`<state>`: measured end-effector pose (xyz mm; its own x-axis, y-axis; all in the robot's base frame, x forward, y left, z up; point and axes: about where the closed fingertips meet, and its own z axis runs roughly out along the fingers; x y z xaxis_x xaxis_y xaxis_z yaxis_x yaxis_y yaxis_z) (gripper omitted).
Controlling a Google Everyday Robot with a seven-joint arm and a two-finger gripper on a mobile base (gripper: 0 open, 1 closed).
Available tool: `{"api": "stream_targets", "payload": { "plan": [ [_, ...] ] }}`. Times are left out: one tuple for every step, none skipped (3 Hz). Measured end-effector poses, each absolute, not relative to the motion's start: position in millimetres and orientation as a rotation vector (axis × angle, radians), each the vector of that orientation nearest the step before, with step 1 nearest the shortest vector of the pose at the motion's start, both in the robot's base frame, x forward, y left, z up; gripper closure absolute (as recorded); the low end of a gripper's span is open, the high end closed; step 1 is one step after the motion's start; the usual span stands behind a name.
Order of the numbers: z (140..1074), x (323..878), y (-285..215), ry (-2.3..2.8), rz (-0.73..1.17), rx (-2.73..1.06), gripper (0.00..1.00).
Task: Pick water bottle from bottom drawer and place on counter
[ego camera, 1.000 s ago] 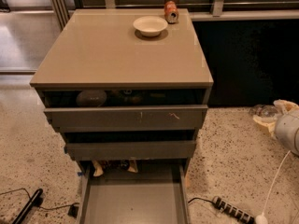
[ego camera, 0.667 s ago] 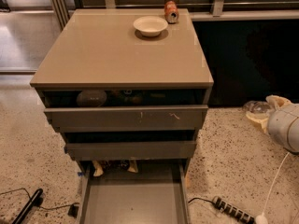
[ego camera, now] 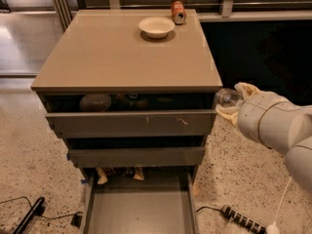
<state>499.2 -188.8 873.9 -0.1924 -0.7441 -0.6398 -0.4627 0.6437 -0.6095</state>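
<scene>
Camera view looks down on a grey cabinet with 3 drawers. The 2-finger gripper (ego camera: 233, 101), with cream-coloured fingers (ego camera: 246, 88) on a white arm (ego camera: 273, 123), sits at the right of the frame, just beside the cabinet's front right corner and slightly above the counter's level. The fingers are clamped on the small clear plastic water bottle (ego camera: 224, 97), 1 finger above it and 1 below. The water bottle is off every surface, slightly above the level of the smooth beige-tan counter (ego camera: 122, 62) and well above the bottom drawer (ego camera: 141, 211).

The bottom drawer, a wide shallow grey tray, is pulled out toward the camera. Its flat floor is bare at the front; crumpled packets (ego camera: 117, 172) lie at its back, partly under the middle drawer (ego camera: 136, 156). The top drawer stands slightly open, with a round grey object (ego camera: 95, 102) visible in the gap.

On the counter, near the back edge, sits 1 shallow white bowl (ego camera: 156, 27). An orange-red soda can (ego camera: 178, 12) is just beside it, behind and to its right.

On the speckled terrazzo floor (ego camera: 29, 155), a power strip (ego camera: 243, 219) lies right of the bottom drawer and a black cable (ego camera: 29, 216) lies left of it.
</scene>
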Motion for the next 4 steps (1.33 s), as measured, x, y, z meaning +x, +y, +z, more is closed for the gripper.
{"api": "stream_targets", "payload": {
  "plan": [
    [874,499,-189,1.839,-0.344,-0.963,1.00],
    [864,505,-200,1.860,-0.336,-0.918,1.00],
    [874,528,-207,1.854,-0.334,-0.869,1.00],
    [902,557,-204,1.811,-0.330,-0.828,1.00]
  ]
}}
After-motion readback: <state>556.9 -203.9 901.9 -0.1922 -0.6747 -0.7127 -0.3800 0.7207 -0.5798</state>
